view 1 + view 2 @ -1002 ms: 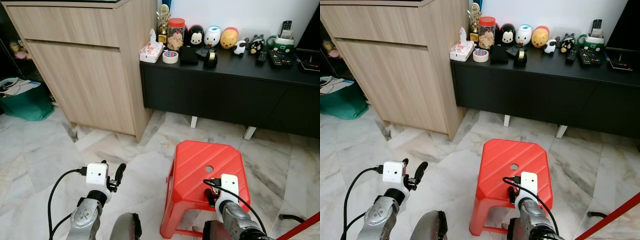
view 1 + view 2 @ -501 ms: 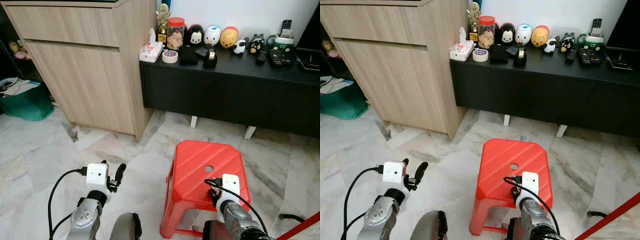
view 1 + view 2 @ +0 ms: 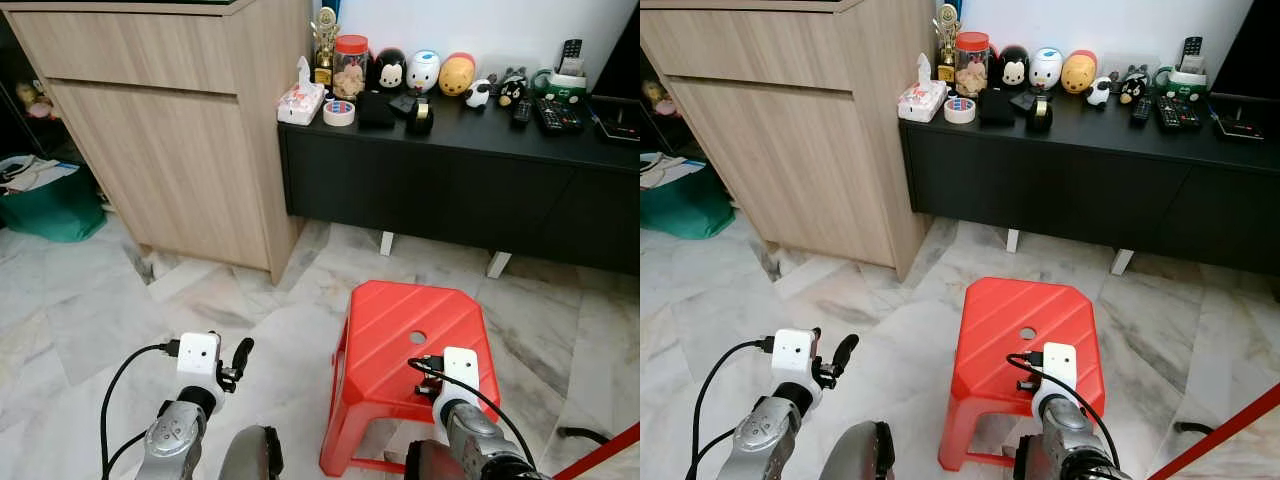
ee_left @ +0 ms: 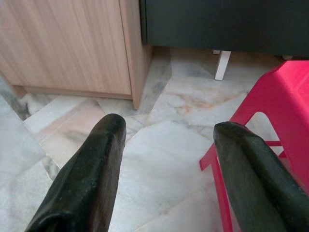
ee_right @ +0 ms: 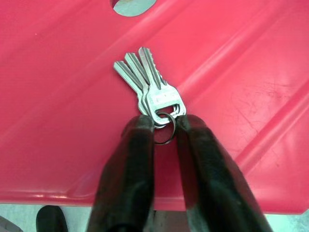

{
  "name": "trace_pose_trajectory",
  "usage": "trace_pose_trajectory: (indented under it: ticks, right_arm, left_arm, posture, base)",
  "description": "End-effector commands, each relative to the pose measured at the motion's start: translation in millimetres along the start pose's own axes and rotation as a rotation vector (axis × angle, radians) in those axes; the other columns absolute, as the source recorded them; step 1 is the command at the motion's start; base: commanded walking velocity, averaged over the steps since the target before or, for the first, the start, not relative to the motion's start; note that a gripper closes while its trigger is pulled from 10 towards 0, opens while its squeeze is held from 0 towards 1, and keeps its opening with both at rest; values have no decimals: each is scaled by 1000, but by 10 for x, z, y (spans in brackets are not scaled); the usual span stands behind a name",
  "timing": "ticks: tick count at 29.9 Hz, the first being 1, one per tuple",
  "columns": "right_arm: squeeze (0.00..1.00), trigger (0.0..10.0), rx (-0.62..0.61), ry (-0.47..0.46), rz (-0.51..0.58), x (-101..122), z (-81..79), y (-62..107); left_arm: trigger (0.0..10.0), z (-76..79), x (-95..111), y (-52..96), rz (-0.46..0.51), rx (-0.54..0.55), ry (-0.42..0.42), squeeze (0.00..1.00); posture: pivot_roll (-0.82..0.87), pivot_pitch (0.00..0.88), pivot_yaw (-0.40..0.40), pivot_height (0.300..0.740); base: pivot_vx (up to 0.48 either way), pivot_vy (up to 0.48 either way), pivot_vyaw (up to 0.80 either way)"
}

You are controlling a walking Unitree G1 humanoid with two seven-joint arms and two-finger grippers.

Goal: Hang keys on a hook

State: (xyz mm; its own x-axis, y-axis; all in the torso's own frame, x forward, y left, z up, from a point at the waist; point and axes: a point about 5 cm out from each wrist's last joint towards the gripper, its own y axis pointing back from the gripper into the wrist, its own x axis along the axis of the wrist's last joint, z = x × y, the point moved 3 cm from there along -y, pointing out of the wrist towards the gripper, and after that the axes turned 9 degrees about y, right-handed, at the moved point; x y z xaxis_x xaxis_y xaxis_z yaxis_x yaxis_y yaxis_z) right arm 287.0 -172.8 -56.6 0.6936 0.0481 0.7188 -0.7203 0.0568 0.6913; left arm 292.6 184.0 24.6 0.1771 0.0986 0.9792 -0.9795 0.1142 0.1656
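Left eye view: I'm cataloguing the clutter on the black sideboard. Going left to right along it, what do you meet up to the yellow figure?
Tissue pack → tape roll → red-lidded jar → black wallet → black mouse-eared figure → white figure → yellow figure.

Keys (image 5: 147, 84): three, on one ring (image 5: 163, 129), lying on the stool. Red stool (image 3: 415, 345): one. Round character figures (image 3: 424, 72) on the black sideboard (image 3: 460, 170) behind the stool: three. Tape roll (image 3: 340, 112): one.
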Motion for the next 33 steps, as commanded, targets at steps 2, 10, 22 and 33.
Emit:
trace_pose_trajectory:
  ticks: [2, 10, 22, 33]
  right_arm:
    - [0, 4157, 4, 12, -4, 16, -1, -4]
    - [0, 3686, 5, 5, 18, 68, -17, -8]
    - [0, 1373, 7, -22, 118, 291, -30, -13]
    - [0, 1373, 7, -22, 118, 291, -30, -13]
  left_arm:
    - [10000, 13, -26, -11, -14, -12, -25, 0]
    - [10000, 13, -54, -22, -26, -17, -43, 0]
    - [10000, 29, -61, -26, -21, -17, -45, 0]
    - [10000, 29, -61, -26, -21, -17, -45, 0]
  posture:
    - [127, 0, 12, 601]
    - [125, 0, 16, 601]
    - [114, 0, 9, 601]
    - [114, 0, 9, 601]
  base:
    - [0, 0, 0]
    - [0, 0, 0]
    - [0, 0, 0]
    - [0, 0, 0]
